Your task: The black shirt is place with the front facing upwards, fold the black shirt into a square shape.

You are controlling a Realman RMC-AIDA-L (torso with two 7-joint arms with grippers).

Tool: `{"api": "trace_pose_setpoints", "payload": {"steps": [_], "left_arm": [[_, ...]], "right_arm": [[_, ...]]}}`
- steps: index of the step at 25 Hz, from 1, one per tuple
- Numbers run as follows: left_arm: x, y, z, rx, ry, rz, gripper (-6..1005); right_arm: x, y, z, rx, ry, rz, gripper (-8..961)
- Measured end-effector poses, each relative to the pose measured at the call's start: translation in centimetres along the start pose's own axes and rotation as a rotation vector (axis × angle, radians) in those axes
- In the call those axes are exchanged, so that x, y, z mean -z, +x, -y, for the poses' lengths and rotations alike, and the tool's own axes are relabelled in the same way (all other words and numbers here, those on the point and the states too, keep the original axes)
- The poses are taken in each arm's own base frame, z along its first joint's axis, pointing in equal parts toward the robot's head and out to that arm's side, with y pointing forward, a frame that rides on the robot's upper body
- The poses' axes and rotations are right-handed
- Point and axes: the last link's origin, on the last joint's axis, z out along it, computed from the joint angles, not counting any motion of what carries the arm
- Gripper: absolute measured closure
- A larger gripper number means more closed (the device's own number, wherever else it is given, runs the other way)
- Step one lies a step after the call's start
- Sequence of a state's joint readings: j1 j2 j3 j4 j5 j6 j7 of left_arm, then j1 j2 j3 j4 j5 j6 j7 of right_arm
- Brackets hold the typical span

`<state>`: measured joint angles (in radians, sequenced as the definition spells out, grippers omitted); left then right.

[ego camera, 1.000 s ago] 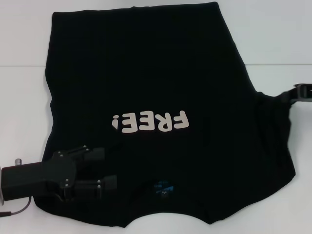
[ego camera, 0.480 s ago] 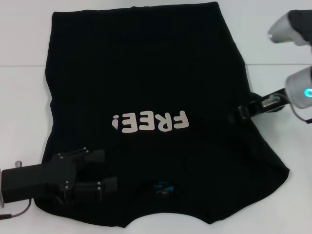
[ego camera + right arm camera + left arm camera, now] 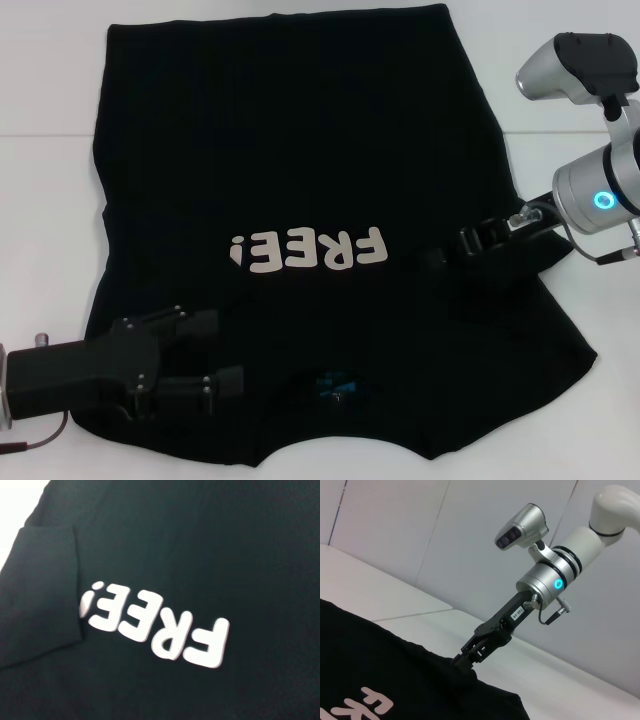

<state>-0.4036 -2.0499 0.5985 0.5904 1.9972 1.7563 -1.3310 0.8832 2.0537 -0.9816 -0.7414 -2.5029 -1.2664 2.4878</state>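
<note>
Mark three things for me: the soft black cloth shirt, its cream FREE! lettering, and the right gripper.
black cloth shirt [image 3: 290, 130]: head view, plain lower body panel.
cream FREE! lettering [image 3: 310, 251]: head view, middle letters on the chest.
right gripper [image 3: 445, 252]: head view, fingertips over the shirt's right side.

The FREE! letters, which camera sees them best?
The head view: all the cream FREE! letters show sharply on the black shirt. The right wrist view shows them close but blurrier; the left wrist view catches only a corner.
</note>
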Motion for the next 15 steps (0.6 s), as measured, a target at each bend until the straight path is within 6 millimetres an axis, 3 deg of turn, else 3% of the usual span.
{"api": "trace_pose_setpoints", "payload": {"steps": [3, 5, 11, 15], "left_arm": [[0.0, 0.0, 0.0, 0.004, 0.001, 0.0, 49], [0.0, 0.0, 0.0, 0.007, 0.002, -0.001, 49], [0.1, 0.0, 0.1, 0.013, 0.003, 0.0, 49], [0.2, 0.1, 0.1, 0.013, 0.002, 0.004, 49]], "right_arm": [[0.0, 0.1, -0.4, 0.012, -0.06, 0.043, 760], [0.3, 0.3, 0.1, -0.016, -0.082, 0.079, 678], [2.6, 2.4, 5.9, -0.289, 0.035, 0.104, 431], [3.6, 3.5, 7.8, -0.384, 0.062, 0.065, 294]]}}
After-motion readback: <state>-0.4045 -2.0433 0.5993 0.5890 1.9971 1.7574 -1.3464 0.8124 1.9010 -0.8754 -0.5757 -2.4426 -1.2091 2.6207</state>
